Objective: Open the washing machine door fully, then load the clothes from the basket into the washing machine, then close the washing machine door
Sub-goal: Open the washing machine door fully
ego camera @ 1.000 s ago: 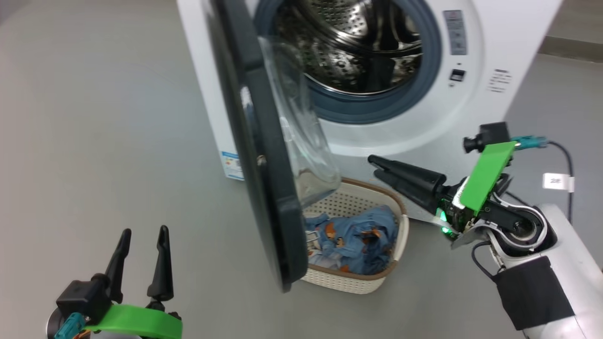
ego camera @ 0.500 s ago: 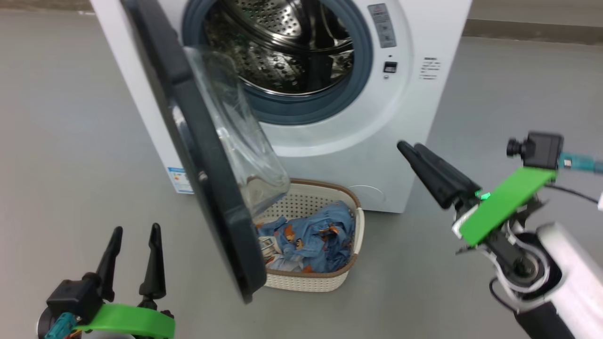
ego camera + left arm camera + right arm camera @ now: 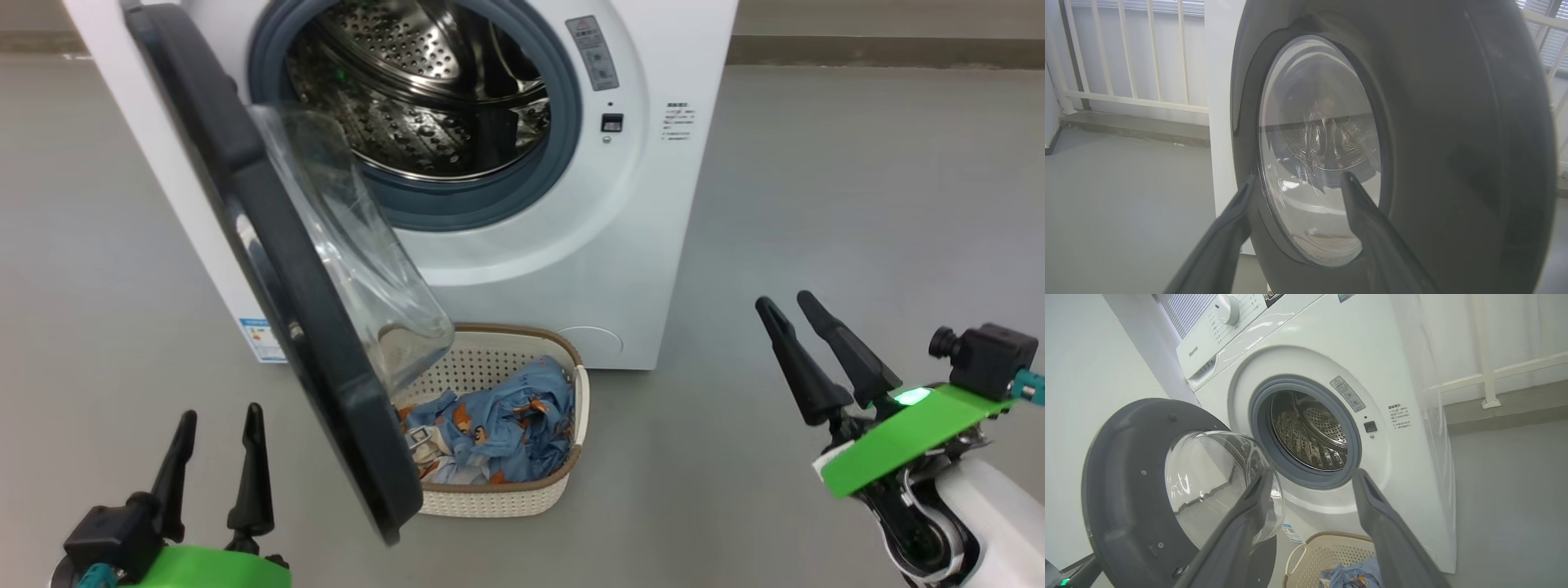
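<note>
The white washing machine (image 3: 653,204) stands with its steel drum (image 3: 416,98) exposed. The washing machine door (image 3: 269,269), black-rimmed with a clear glass bowl, hangs partly open and swung out to the left, over the basket's left end. The cream basket (image 3: 490,500) sits on the floor in front of the machine, holding the blue printed clothes (image 3: 506,425). My left gripper (image 3: 222,412) is open at the lower left, outside the door; in the left wrist view the door (image 3: 1433,143) looms close ahead. My right gripper (image 3: 784,299) is open and empty, well right of the basket.
Grey floor (image 3: 857,204) spreads to the right of the machine and to its left. A white railing (image 3: 1126,98) and a low ledge run behind. In the right wrist view the drum (image 3: 1310,433) and basket (image 3: 1327,549) lie ahead of my right gripper (image 3: 1314,473).
The head camera has shifted, sliding the scene left. My right gripper has drawn back from beside the basket to the lower right and now points up. The left arm has moved a little.
</note>
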### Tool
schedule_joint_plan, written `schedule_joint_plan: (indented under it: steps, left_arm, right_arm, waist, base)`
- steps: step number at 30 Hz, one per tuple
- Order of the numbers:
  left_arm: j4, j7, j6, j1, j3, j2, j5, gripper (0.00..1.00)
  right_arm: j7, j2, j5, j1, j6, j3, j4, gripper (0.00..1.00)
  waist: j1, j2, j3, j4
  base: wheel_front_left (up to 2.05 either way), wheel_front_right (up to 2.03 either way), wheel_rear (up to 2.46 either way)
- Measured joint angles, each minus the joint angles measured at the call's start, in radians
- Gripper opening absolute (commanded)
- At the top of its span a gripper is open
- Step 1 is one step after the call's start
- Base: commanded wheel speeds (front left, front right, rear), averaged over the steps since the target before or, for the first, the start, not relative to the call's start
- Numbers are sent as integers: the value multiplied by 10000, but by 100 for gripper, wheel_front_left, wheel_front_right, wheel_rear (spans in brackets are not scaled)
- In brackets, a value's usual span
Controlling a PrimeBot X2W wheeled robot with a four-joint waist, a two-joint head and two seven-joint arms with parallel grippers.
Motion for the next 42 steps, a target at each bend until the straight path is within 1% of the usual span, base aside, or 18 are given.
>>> schedule_joint_plan:
  steps: [3, 7, 12, 17, 20, 24, 30, 42]
  left_arm:
    - [-61, 0, 0, 9, 75, -4, 0, 100]
    - [-127, 0, 0, 12, 163, -13, 0, 100]
    - [-244, 0, 0, 20, 263, -23, 0, 100]
    - [-257, 0, 0, 34, 301, -73, 0, 100]
    - [-267, 0, 0, 41, 322, -98, 0, 100]
    - [-267, 0, 0, 41, 318, -119, 0, 100]
    - [-265, 0, 0, 41, 316, -138, 0, 100]
    - [-265, 0, 0, 40, 301, -138, 0, 100]
  right_arm:
    - [-272, -61, -777, 171, 0, -2, 161, 100]
    - [-380, 29, -1524, 604, 0, -500, 610, 100]
    - [-387, 834, -2696, 1149, 0, -1749, 522, 100]
    - [-412, 1223, -4159, 1687, 0, -2464, 506, 100]
    - [-410, 1402, -4757, 2030, 0, -2725, 675, 100]
    - [-412, 1434, -5089, 2169, 0, -2936, 920, 100]
    - [-412, 1553, -5177, 2203, 0, -3124, 1099, 100]
    - [-410, 1578, -5235, 2201, 0, -3074, 1135, 100]
  waist:
    - [0, 0, -8, -151]
    - [1, 0, 13, -302]
    - [0, 1, 87, -538]
    - [0, 1, 146, -712]
    - [0, 1, 139, -767]
    - [0, 1, 124, -757]
    - [0, 0, 97, -732]
    - [0, 1, 152, -749]
  base:
    - [0, 0, 0]
    - [0, 0, 0]
    - [0, 0, 0]
    - [0, 0, 0]
    - [0, 0, 0]
    - [0, 0, 0]
    - [0, 0, 0]
    - [0, 0, 0]
